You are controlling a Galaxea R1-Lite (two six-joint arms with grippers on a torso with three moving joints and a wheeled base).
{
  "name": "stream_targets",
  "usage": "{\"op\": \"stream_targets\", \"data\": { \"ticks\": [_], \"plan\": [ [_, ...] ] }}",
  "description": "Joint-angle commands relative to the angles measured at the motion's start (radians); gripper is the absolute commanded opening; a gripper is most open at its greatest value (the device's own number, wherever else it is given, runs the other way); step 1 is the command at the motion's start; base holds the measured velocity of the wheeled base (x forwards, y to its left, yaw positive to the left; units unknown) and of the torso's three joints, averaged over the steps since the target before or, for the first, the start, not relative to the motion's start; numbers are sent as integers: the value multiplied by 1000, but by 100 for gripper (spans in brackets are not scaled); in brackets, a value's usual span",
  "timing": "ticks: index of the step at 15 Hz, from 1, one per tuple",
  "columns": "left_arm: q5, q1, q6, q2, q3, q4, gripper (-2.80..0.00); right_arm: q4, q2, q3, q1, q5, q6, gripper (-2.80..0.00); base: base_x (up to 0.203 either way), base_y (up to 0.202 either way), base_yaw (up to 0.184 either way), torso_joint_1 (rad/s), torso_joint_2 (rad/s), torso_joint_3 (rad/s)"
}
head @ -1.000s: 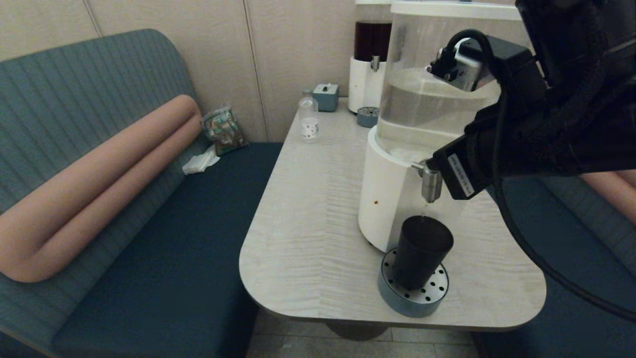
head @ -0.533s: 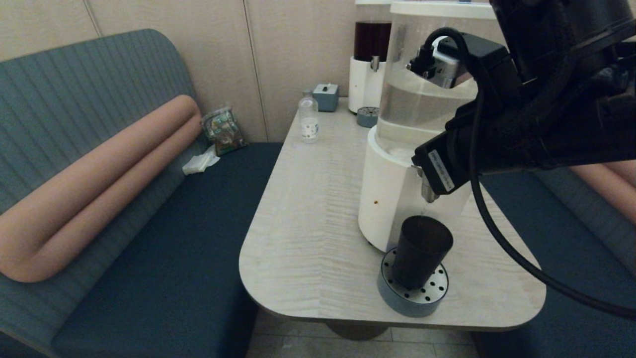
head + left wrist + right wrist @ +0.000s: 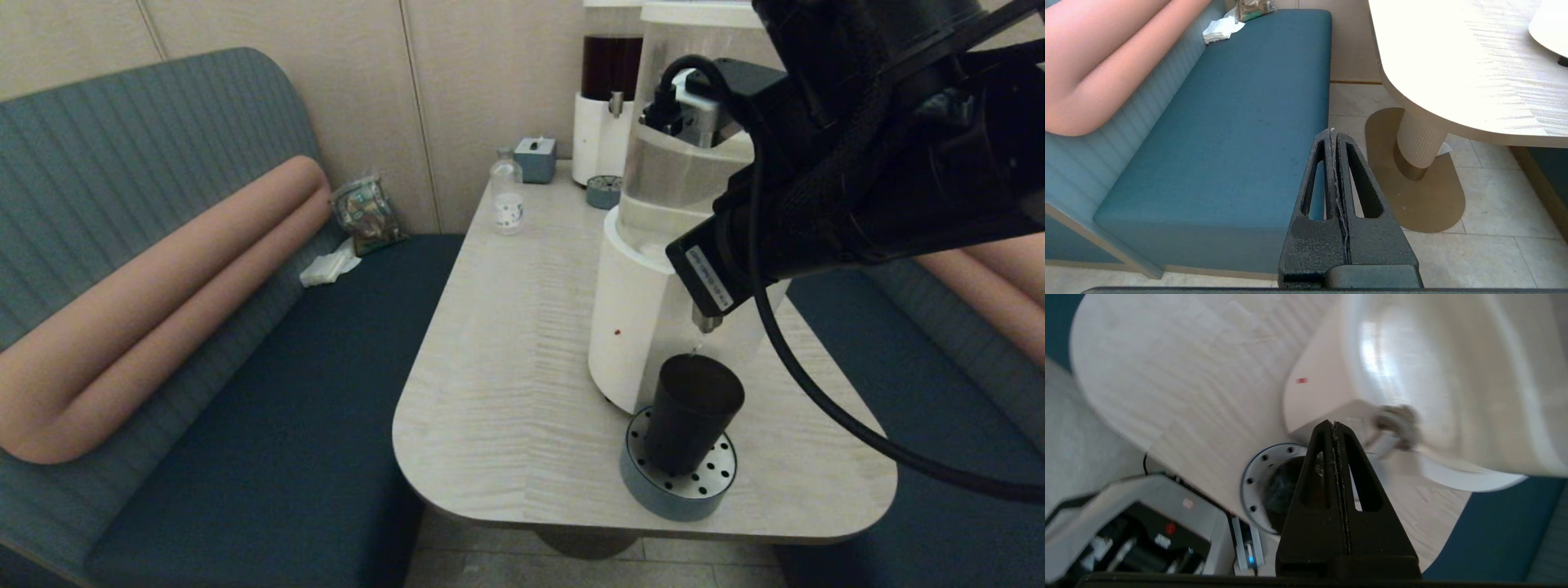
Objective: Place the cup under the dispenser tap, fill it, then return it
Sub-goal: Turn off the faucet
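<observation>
From my remote seat: the small dark brown-black tapered plastic cup (image 3: pixel 692 412) stood upright on the round blue-grey drip tray with the perforated metal top (image 3: pixel 712 482), near the front edge of the pale wood-grain table (image 3: pixel 506 359). It sat directly below the short brushed-steel dispenser tap (image 3: pixel 707 320), clear of it, with a thin thread of liquid showing between spout and cup mouth. The tap belonged to the large dispenser with the clear tank and white round base (image 3: pixel 629 327). The right gripper (image 3: pixel 1334 428) hung above the tray and cup, up beside the tap; its jaws were pressed fully together, nothing between them. In the head view the right arm covered most of the tap, only its lower end showing. The left gripper (image 3: pixel 1333 136) was parked low off the table, over the floor between the teal bench seat (image 3: pixel 1241 122) and the table pedestal; jaws also fully closed and empty. Further back on the table I saw a small clear bottle (image 3: pixel 507 196), a small blue-grey box (image 3: pixel 535 158) and a smaller dispenser with dark red liquid (image 3: pixel 606 106).
</observation>
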Motion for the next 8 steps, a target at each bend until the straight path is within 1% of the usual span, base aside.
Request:
{"op": "stream_targets", "data": {
  "ticks": [1,4,8],
  "plan": [
    [0,0,0,1,0,0,-280,14,21,-14,17,-4,-3,-280,0,0,0,0,0,0],
    [0,0,0,1,0,-1,-280,37,33,-14,20,-2,-4,-280,0,0,0,0,0,0],
    [0,0,0,1,0,-1,-280,25,51,-14,15,-9,-14,-280,0,0,0,0,0,0]
  ]
}}
